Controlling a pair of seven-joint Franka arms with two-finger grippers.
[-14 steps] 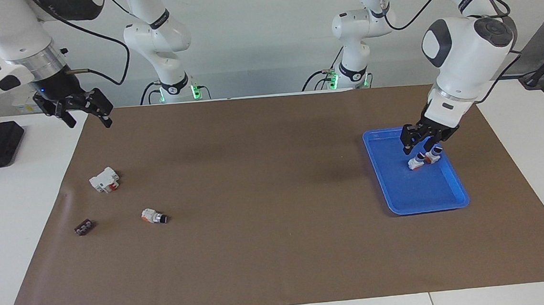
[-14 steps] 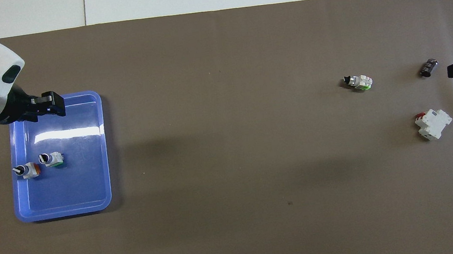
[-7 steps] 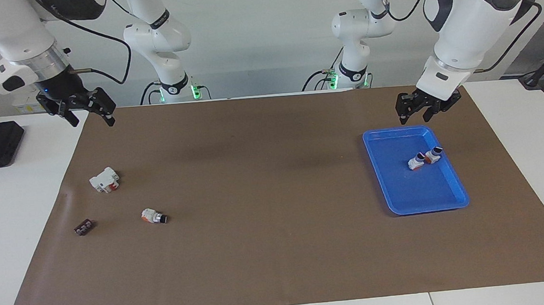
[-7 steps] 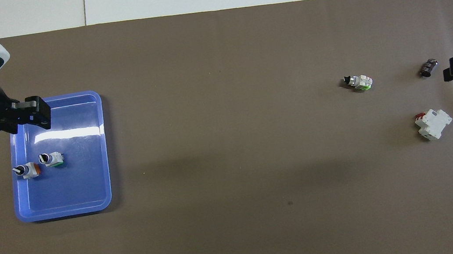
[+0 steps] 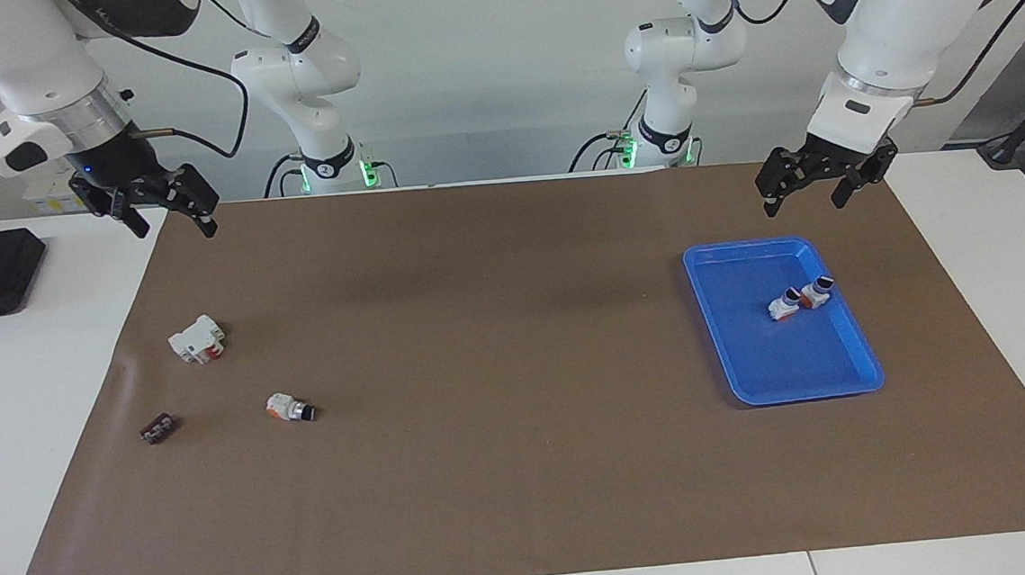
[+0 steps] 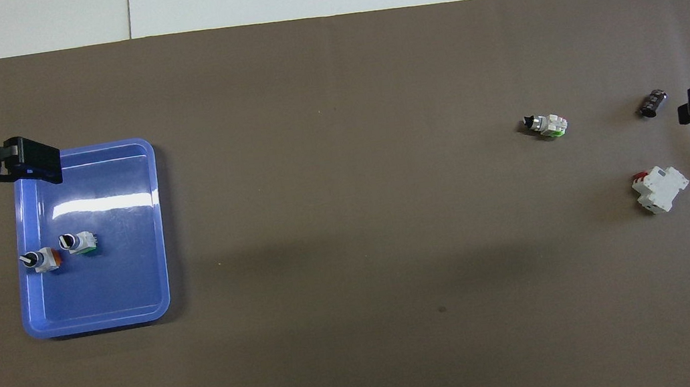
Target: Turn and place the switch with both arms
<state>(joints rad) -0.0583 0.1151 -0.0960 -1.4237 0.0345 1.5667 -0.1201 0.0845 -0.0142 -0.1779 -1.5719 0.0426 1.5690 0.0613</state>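
Right gripper up over the mat's corner at its own end, fingers spread, holding nothing. White block with red, small dark part and a switch lie on the mat there. Blue tray at left arm's end holds two switches upright, close together: green-based switch and orange-based one. Left gripper raised over the mat by the tray, spread, empty

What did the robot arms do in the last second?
The left tool rose from over the two switches in the blue tray and pulled back toward the robots, empty and open. The right tool barely shifted. The switches in the tray, the loose switch and the white part stayed put.
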